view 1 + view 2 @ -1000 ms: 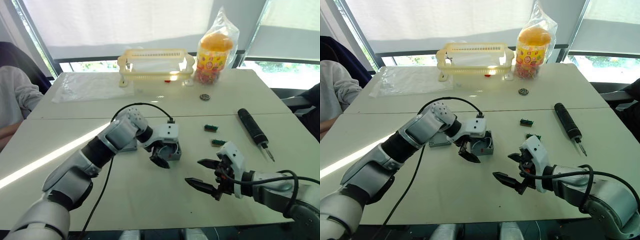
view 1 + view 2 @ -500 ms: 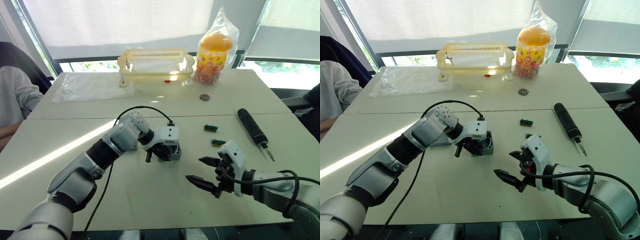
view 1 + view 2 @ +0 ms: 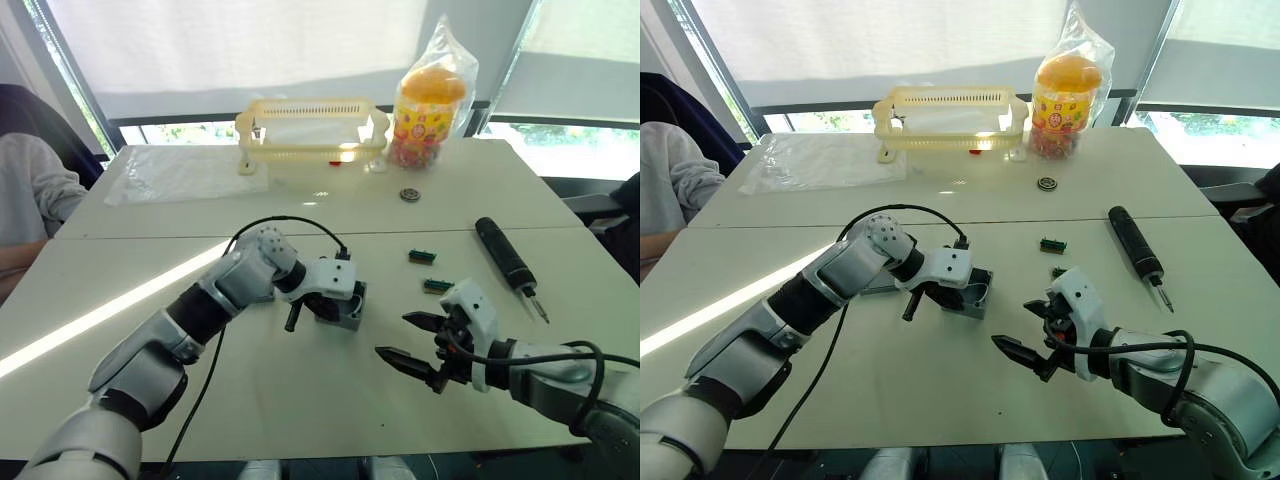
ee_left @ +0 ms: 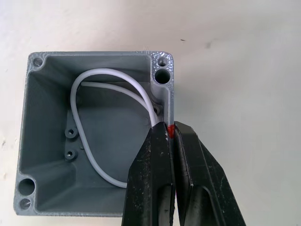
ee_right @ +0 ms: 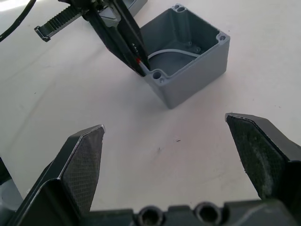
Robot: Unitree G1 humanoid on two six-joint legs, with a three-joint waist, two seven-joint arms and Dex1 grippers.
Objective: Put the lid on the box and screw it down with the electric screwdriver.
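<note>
Your right gripper (image 3: 1037, 333) hangs nearest you over the white table (image 3: 940, 390), fingers spread wide and holding nothing. Just beyond it, your left gripper (image 4: 171, 133) is pinched on one wall of the grey box (image 4: 94, 127), at its red part; a white wire (image 4: 89, 136) loops inside. The lid (image 3: 876, 290) lies flat behind your left wrist. The electric screwdriver (image 3: 1132, 241) rests well apart at right. Farthest stand the yellow slotted basket (image 3: 950, 116) and a snack jar (image 3: 1067, 94).
</note>
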